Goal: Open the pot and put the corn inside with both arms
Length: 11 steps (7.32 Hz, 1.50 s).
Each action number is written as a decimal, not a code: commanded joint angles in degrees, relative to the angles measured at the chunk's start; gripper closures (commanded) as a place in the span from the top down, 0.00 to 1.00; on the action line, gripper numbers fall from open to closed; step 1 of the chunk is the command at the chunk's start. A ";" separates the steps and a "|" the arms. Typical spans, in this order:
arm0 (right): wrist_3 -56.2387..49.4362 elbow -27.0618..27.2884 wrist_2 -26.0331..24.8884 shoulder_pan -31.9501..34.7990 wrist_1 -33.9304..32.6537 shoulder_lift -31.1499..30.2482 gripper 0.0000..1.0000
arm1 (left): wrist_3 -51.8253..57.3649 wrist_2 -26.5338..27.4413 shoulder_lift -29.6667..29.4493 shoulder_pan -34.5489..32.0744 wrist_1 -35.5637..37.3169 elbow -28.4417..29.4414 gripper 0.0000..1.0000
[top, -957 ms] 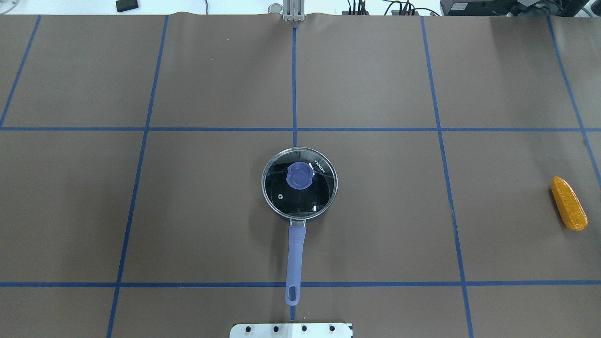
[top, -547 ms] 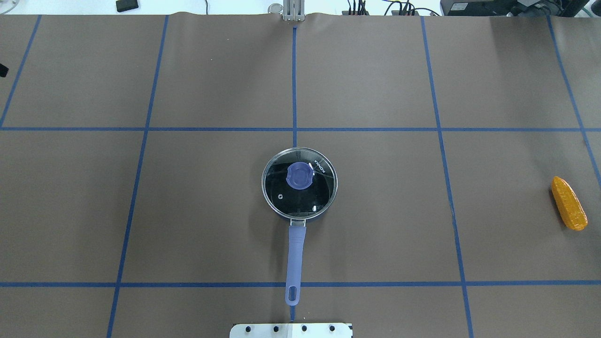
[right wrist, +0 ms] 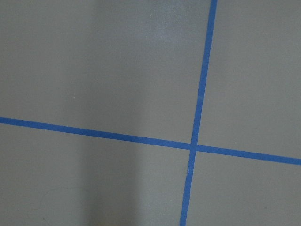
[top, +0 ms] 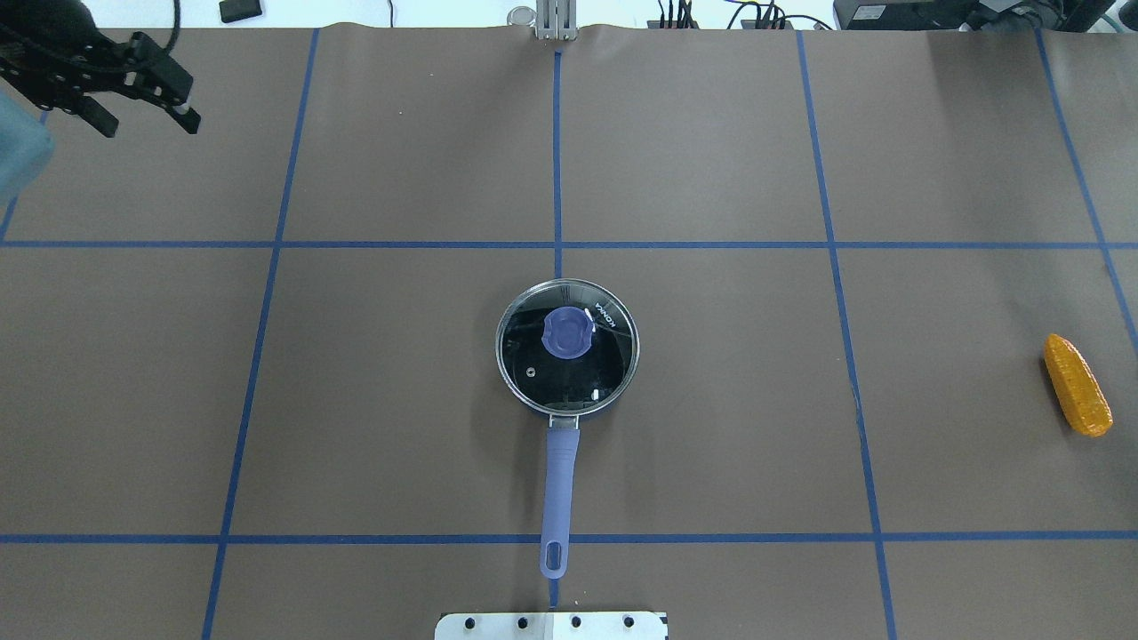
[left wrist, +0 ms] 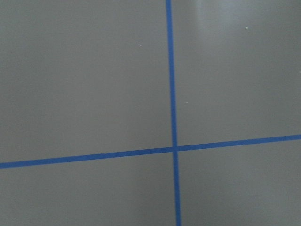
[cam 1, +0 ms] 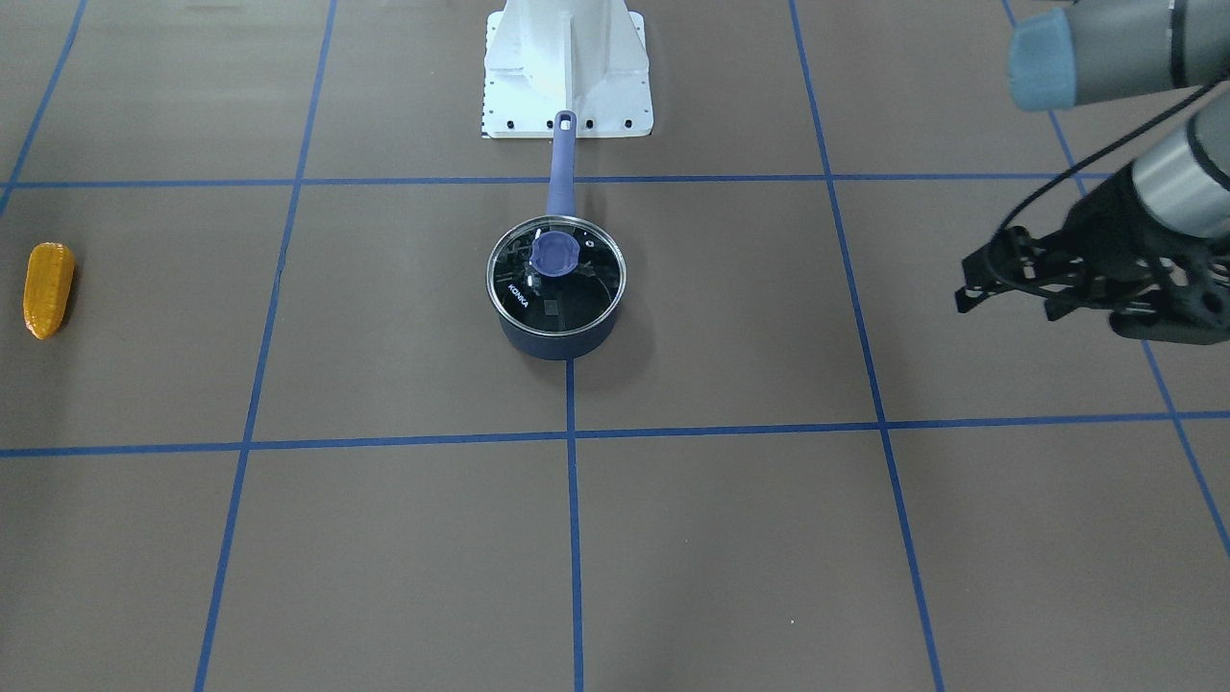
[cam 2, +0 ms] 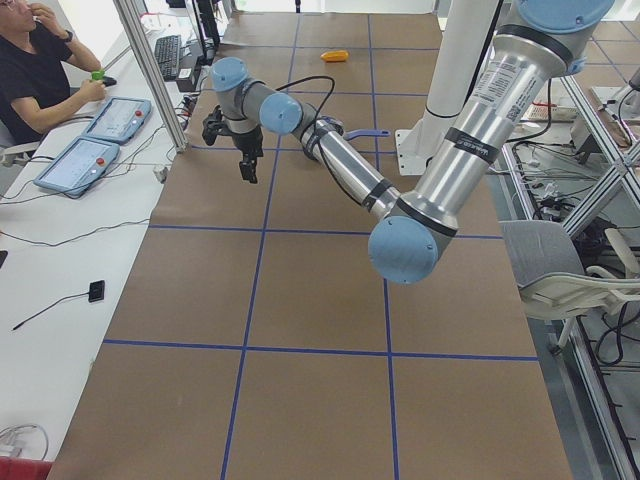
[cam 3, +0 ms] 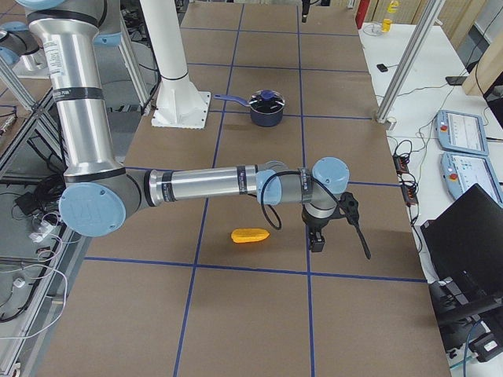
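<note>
The pot (cam 1: 557, 343) sat dead centre on the table (top: 711, 444), just nearer the robot than where the blue tape lines (top: 557, 160) met. The glass lid (top: 569, 378) was on it, blue knob (top: 567, 333) up. Its handle (top: 560, 484) ran straight back toward the robot's base plate (top: 551, 625).

The corn (top: 1077, 384) lay way out on the robot's right. It was flat on the brown mat, well apart from the pot, close to the picture's edge in the overhead view.

Over on the far left corner was the left gripper (top: 142, 114), above the mat with its two fingers spread wide and nothing between them. It was well away from the pot.

The right gripper (cam 3: 342, 248) showed only in the side view from the robot's right. It hung at the end of a long, outstretched arm, near the corn but not touching it. From that view alone I couldn't tell whether its fingers were apart or closed.

Both wrist cameras looked straight down on bare mat and a tape crossing, with neither pot nor corn in shot.

An operator (cam 2: 30, 60) sat at the side desk beyond the table.
</note>
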 commanded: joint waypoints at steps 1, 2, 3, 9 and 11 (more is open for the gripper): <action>0.37 0.71 -0.05 -0.28 -0.01 -0.10 1.00 | -11.50 3.68 -7.19 9.16 0.59 -0.38 1.00; 0.38 0.62 -0.14 -0.28 -0.10 -0.36 1.00 | -15.29 7.96 -10.27 13.99 0.51 -0.12 1.00; 0.46 0.62 -0.06 -0.37 -0.10 -0.45 1.00 | -18.20 10.88 -13.34 18.74 0.51 0.58 1.00; 0.38 2.11 0.12 -0.37 -0.01 -1.50 1.00 | -30.69 19.43 -23.74 32.49 -6.31 12.33 1.00; 1.94 7.10 0.03 -1.33 -0.01 -5.08 1.00 | -31.93 19.52 -23.66 32.93 -9.69 14.21 1.00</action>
